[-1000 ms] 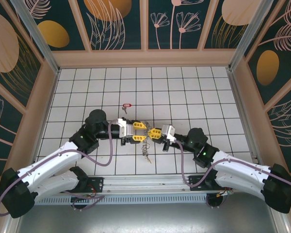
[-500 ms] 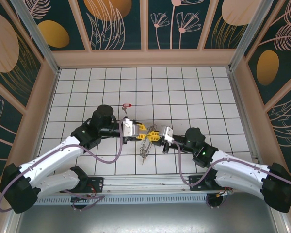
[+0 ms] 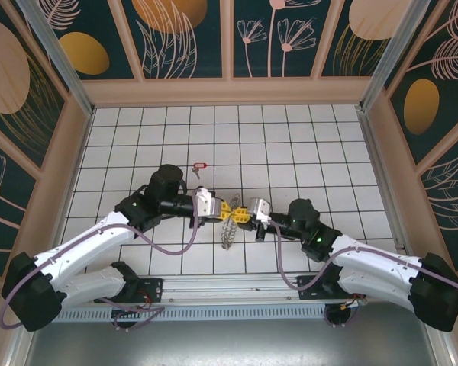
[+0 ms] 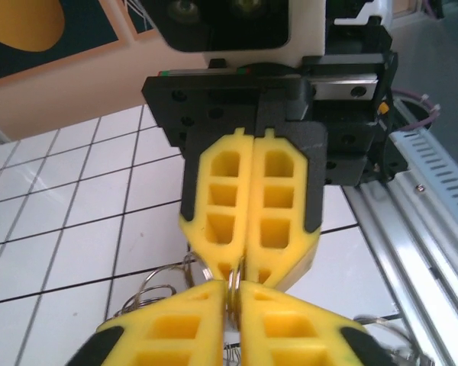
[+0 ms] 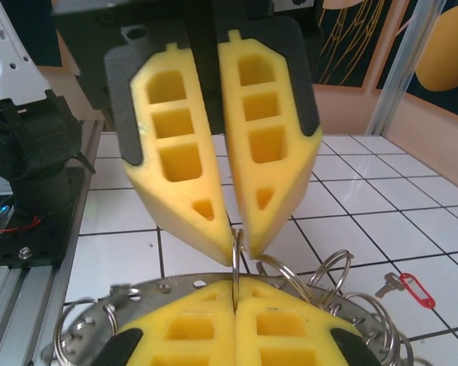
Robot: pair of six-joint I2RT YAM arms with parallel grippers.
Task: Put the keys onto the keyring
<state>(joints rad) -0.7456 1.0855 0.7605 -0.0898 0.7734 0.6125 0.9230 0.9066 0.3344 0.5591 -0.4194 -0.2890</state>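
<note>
Grey keyring point(image 3: 227, 232) hangs pinched by right tool, left tool point(image 3: 230, 211) still closing on it; keys point(image 3: 199, 165) lie well apart.

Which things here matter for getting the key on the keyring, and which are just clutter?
Job:
- key with red tag
- keyring
- left gripper and right gripper, right one shut on the keyring, left one still closing

Lying about:
- purple cables
- metal rail at the near edge

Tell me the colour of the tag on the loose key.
Red tag; right wrist view shows it best.
</note>
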